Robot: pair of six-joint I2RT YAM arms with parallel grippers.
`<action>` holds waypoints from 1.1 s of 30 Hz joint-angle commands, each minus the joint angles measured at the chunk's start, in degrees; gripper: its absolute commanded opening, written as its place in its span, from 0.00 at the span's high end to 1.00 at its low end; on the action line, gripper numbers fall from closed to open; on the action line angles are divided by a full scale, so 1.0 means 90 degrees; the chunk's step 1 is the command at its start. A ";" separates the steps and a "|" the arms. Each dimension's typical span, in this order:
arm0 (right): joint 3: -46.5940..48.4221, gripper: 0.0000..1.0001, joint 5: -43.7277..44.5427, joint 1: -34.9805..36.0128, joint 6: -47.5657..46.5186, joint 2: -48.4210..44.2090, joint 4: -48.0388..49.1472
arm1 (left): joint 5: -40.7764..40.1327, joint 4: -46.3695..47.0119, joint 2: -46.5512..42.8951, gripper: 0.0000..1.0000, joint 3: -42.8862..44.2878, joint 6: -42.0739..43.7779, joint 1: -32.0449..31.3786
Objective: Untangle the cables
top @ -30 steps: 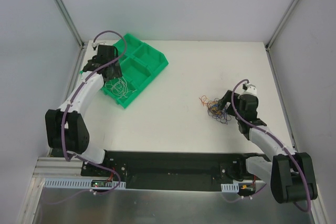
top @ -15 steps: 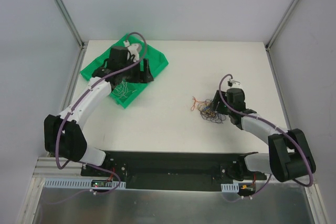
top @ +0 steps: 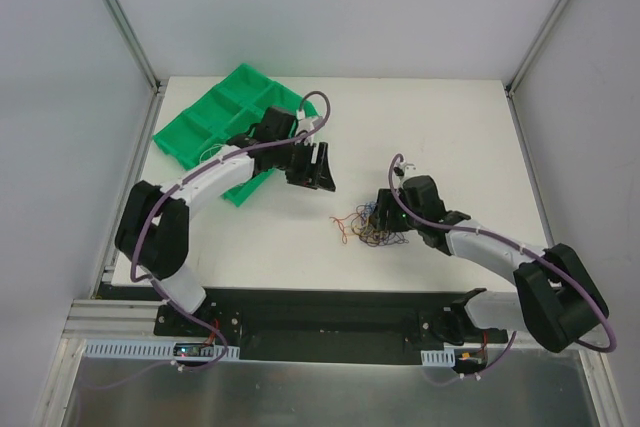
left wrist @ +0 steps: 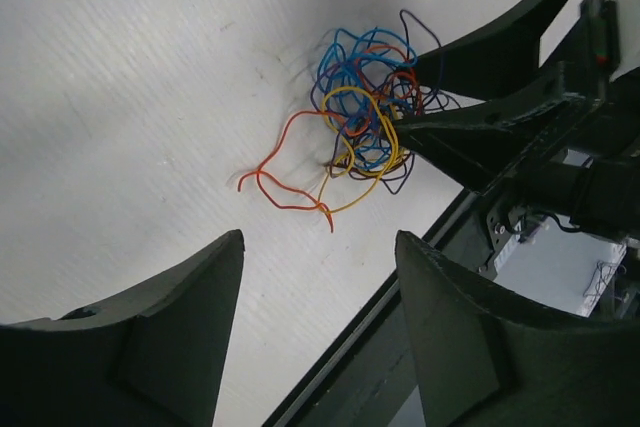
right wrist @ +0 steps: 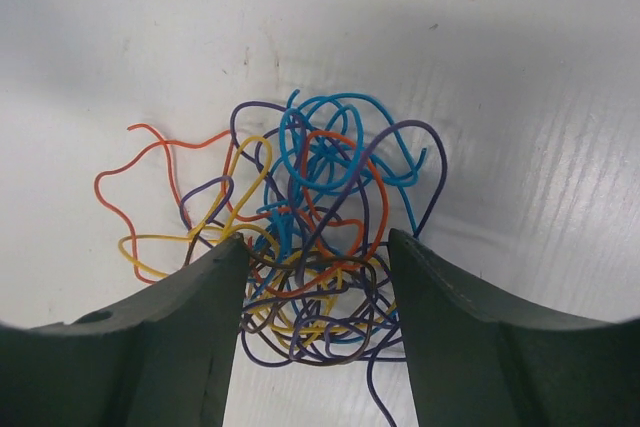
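Presently on the bench [top: 450, 137]:

Cables [top: 372, 228] [left wrist: 362, 122] [right wrist: 310, 217]: one knotted tangle of thin wires in blue, orange, yellow and purple. It lies on the white surface right of centre, toward the near edge. The blue loops sit uppermost in the knot. A loose orange strand and a yellow loop trail out of it on the side facing the left arm.

Right arm [top: 480, 247]: reaches in from the near right corner. The right jaws are spread open and set down at the tangle. The right wrist view shows one finger [right wrist: 170, 347] on each side of the near part of the knot, with wires running across the gap between them. The fingers are not pressed together on any strand.

Left arm [top: 200, 177]: stretches across the bench from the left. The left jaws are wide open with nothing between the two fingers [left wrist: 150, 337]. They are held near the cables but apart from them, and they point toward the knot and the right jaws behind it.

Green bin [top: 205, 119]: a plastic tray with several compartments at the far left of the bench, set askew to its edges. The left arm crosses over its near corner. It stands well apart from the cables.
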 commanded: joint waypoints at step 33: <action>-0.0397 0.32 -0.0143 0.0022 -0.0125 -0.0950 -0.0146 | -0.0470 0.0487 0.1765 0.76 -0.0084 -0.1354 -0.1100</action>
